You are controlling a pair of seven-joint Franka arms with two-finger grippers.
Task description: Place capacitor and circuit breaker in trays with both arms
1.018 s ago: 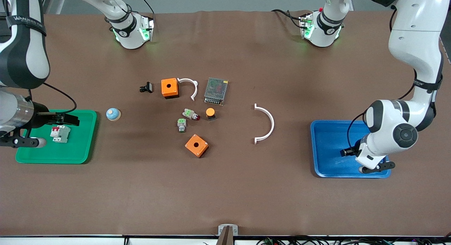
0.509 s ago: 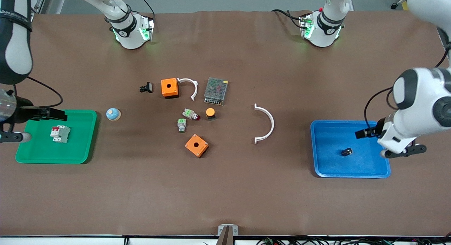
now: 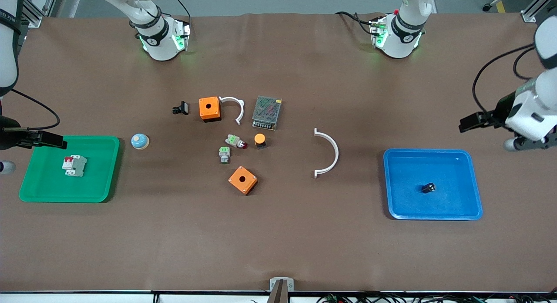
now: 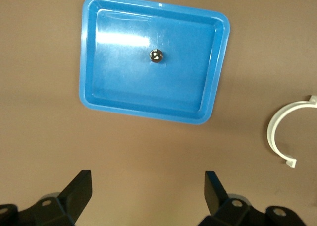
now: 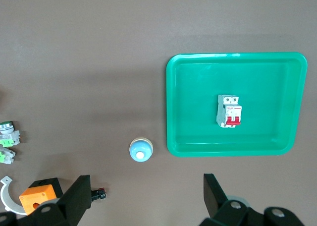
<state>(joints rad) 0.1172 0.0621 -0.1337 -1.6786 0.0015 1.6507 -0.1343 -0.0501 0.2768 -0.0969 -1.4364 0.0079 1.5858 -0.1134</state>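
Both my pincers have lifted away since a second ago: left pincer (image 4: 146, 194) wide, empty beside the blue tray (image 3: 396, 207); right pincer (image 5: 146, 196) likewise. Capacitor (image 3: 428, 188) sits inside, probably light and rollable; breaker (image 3: 73, 165), rigid, lies in the green tray (image 3: 104, 185).

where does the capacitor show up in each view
Front view: capacitor in the blue tray, toward the left arm's end of the table.
Left wrist view: capacitor seen end-on, in the same tray.
Right wrist view: not in it.
Shared landmark: the blue tray, also the large white clip.
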